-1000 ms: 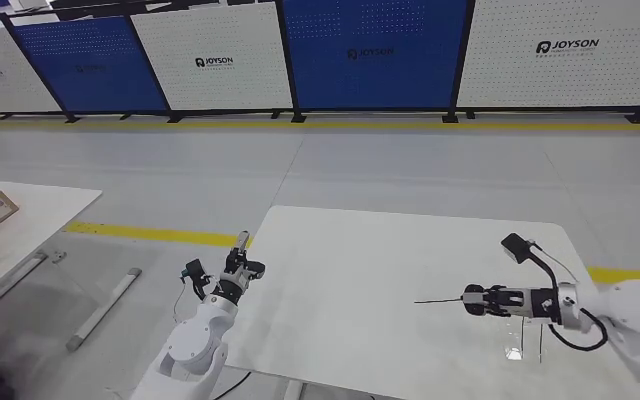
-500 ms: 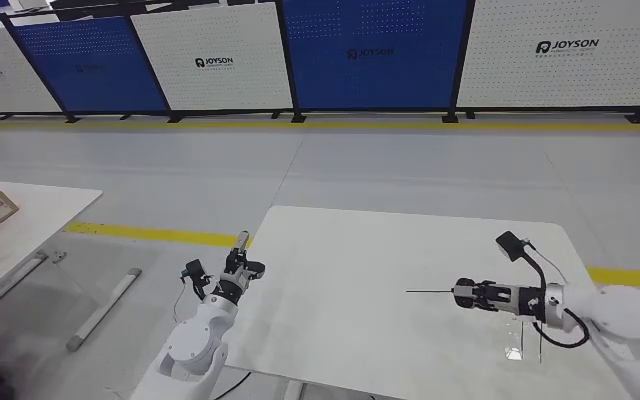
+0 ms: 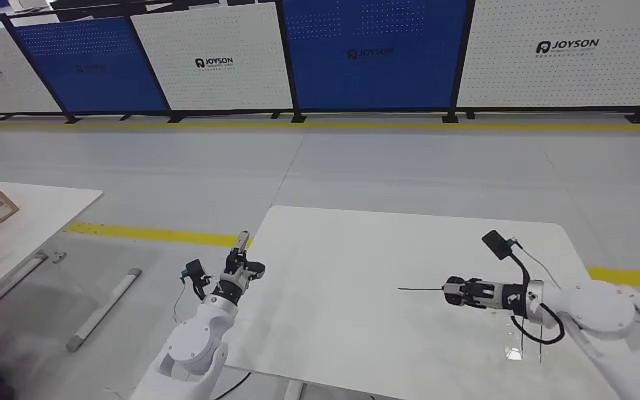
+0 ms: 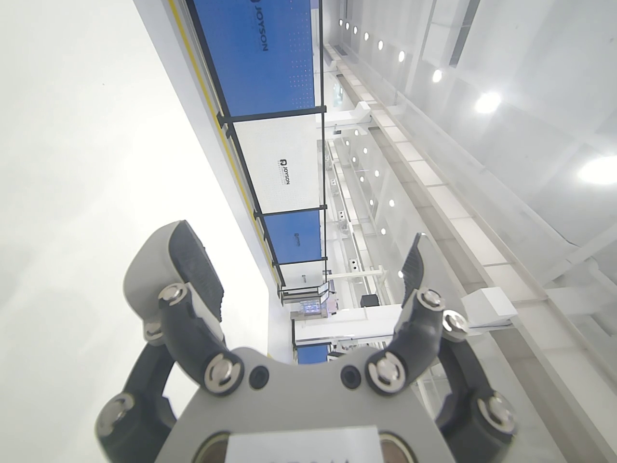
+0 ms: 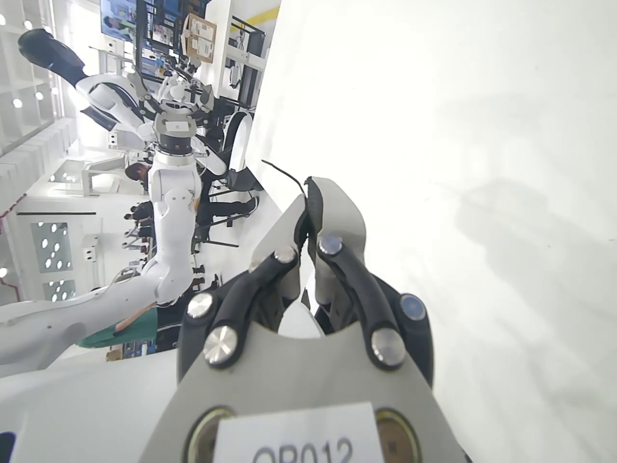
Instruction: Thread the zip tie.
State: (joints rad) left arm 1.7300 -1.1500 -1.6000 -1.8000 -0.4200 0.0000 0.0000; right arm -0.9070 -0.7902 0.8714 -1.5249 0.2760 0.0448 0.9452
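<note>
Holding the thin black plastic zip tie (image 3: 420,290) above the white table (image 3: 350,260), clamped in our right gripper (image 3: 447,291), we judge threading unbegun; next its tip must reach our left gripper (image 3: 241,241), jaws apart.

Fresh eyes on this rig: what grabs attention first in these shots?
The thin black zip tie stands out, sticking out of the shut right gripper above the right part of the white table and pointing toward the other arm. Next comes the left gripper, open and holding nothing, by the table's left edge.
</note>
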